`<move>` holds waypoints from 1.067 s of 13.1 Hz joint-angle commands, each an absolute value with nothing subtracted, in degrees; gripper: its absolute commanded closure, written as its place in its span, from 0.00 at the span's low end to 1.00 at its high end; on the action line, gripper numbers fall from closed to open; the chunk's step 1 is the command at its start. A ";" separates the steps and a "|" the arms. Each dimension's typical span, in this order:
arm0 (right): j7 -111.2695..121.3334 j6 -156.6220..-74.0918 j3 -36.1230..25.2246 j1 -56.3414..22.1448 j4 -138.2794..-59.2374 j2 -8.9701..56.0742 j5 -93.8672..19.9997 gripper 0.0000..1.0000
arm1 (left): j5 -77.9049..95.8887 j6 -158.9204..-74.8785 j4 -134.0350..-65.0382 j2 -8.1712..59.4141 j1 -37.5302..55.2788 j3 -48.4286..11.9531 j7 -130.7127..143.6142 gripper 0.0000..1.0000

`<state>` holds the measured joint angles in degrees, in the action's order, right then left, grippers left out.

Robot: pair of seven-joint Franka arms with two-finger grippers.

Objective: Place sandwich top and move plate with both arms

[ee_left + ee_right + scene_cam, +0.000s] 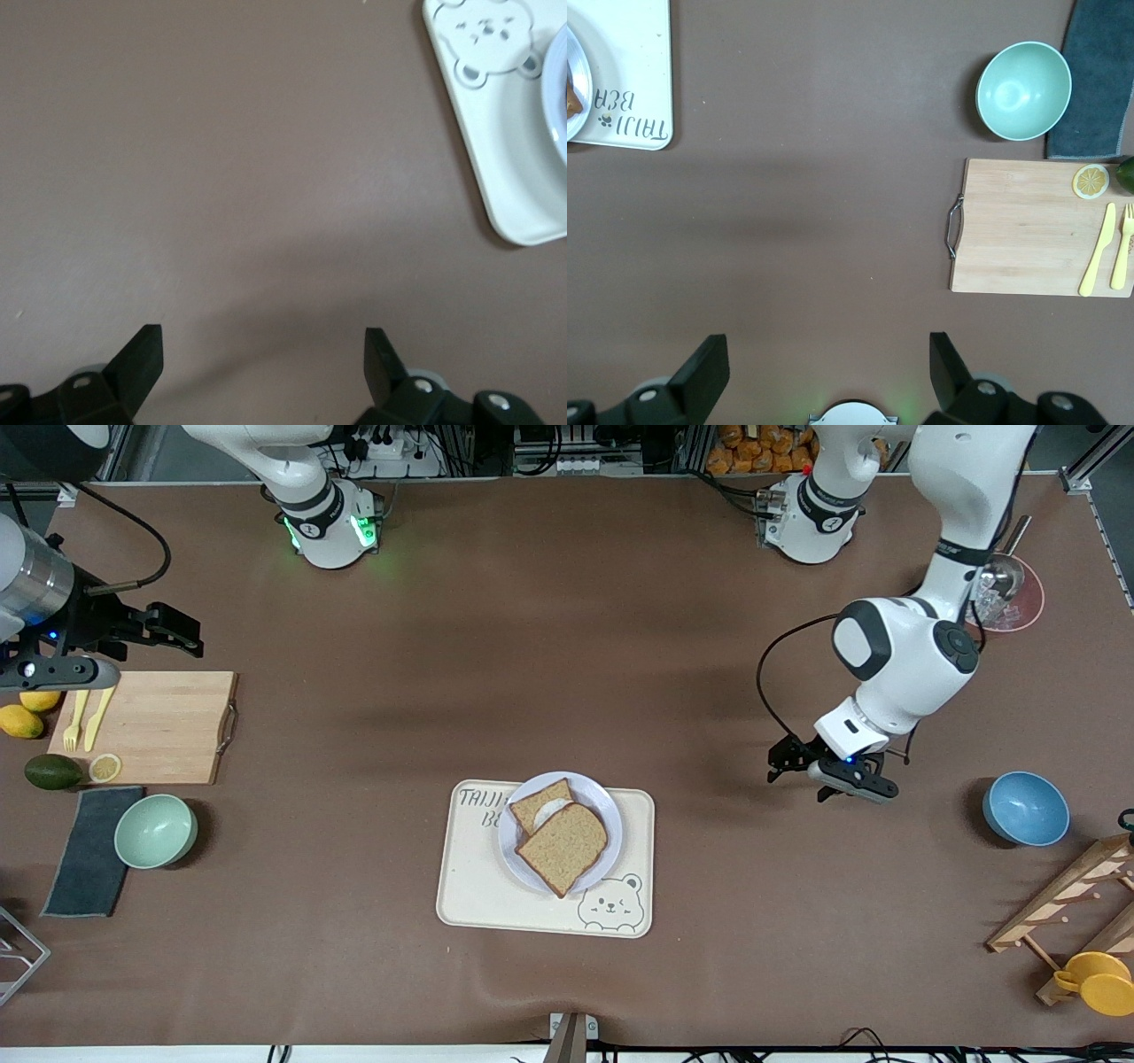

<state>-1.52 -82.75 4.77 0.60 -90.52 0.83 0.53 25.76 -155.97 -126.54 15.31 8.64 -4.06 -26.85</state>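
The pale plate (599,800) sits on a cream bear tray (483,886) at mid-table. On the plate, the sandwich top (563,848), a bare speckled slice, lies partly over a slice bearing a fried egg (549,810). My left gripper (802,772) hangs open and empty over bare table between the tray and the blue bowl; its wrist view shows the open gripper (263,354) with the tray's corner (505,177) ahead. My right gripper (182,631) is open and empty, up by the cutting board; its wrist view shows the gripper (828,359) over bare mat.
At the right arm's end are a wooden cutting board (155,726) with yellow cutlery (87,719), a green bowl (155,830), a grey towel (89,850), lemons and an avocado (51,771). A blue bowl (1025,808), a wooden rack (1072,903) and a yellow cup (1099,981) stand at the left arm's end.
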 commanded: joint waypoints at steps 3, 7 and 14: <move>-2.11 -82.09 5.01 0.62 -89.74 1.32 1.32 0.00 | 9.36 -137.87 -121.75 10.20 5.55 -4.13 -12.68 0.00; -2.11 -82.09 5.01 0.62 -89.74 1.32 1.32 0.00 | 2.90 -115.79 -110.68 8.53 4.04 -4.13 -9.15 0.00; -1.85 -82.00 5.01 0.62 -89.82 1.32 1.32 0.00 | 0.10 -100.81 -100.81 1.59 1.93 -4.13 -0.44 0.00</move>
<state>-1.52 -82.66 4.78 0.59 -90.53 0.94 0.53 3.14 -102.37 -101.21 4.13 2.32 -3.66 -2.54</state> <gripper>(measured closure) 0.000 0.000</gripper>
